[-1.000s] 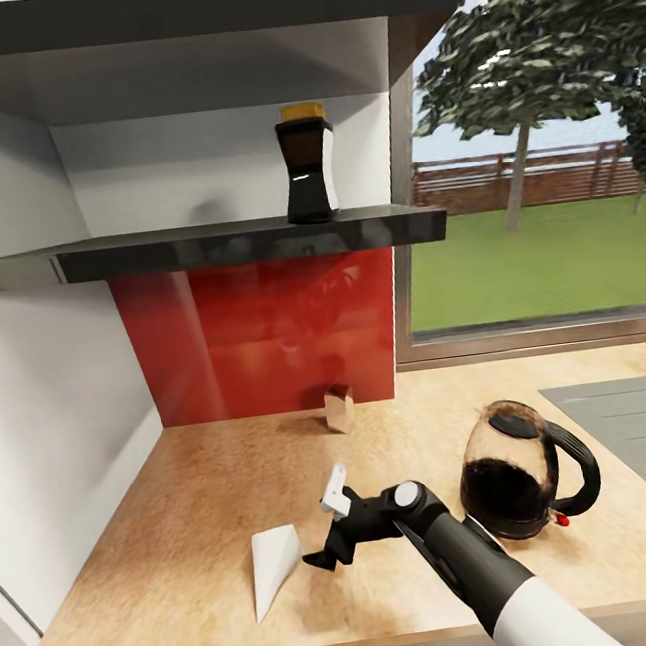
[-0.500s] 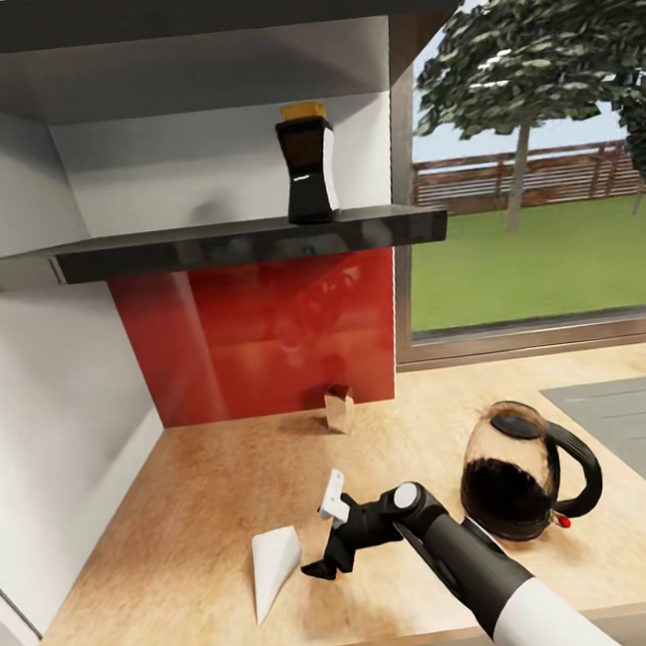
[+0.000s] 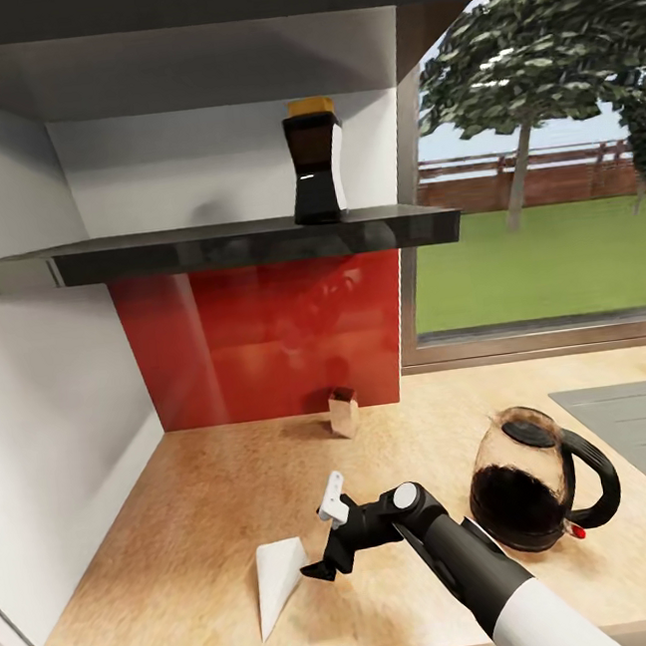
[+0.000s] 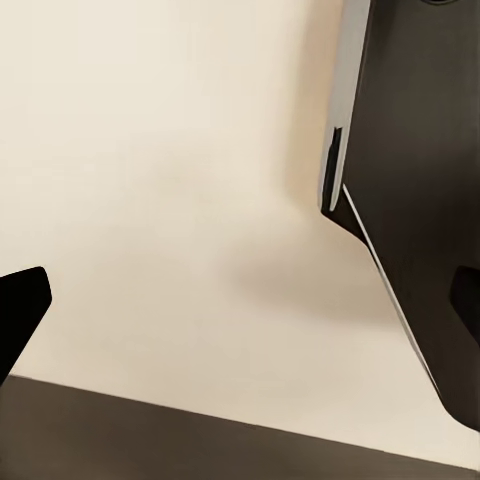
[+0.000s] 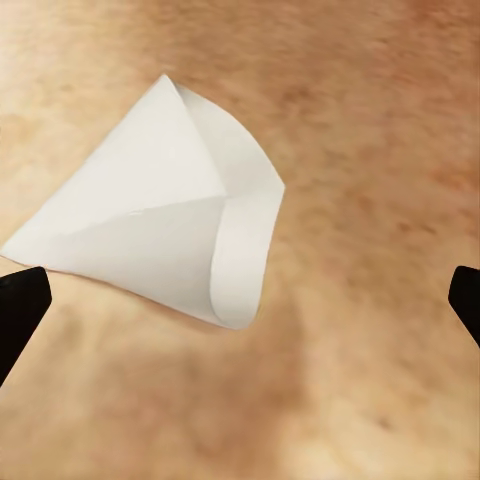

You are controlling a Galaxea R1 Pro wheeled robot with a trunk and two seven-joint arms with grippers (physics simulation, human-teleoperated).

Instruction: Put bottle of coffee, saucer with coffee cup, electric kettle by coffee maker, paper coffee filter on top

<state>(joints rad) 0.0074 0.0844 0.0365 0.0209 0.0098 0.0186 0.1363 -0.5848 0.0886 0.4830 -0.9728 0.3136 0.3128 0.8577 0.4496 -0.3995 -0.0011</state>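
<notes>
Filter (image 3: pixel 278 580) flat on countertop (image 3: pixel 197 498), under wide-spread right gripper (image 3: pixel 327 541).
Bottle of coffee (image 3: pixel 315 161) up on shelf (image 3: pixel 204 248); left gripper (image 4: pixel 240 310) wide too.

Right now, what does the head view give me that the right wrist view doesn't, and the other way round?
Head view alone: the bottle of coffee upright on the shelf, the electric kettle on the countertop, and the right gripper seen from outside, open beside the filter. Right wrist view alone: the filter's folds and open mouth close up, framed between the dark fingertips. Both share: the paper coffee filter lying flat on the countertop, ungrasped.
</notes>
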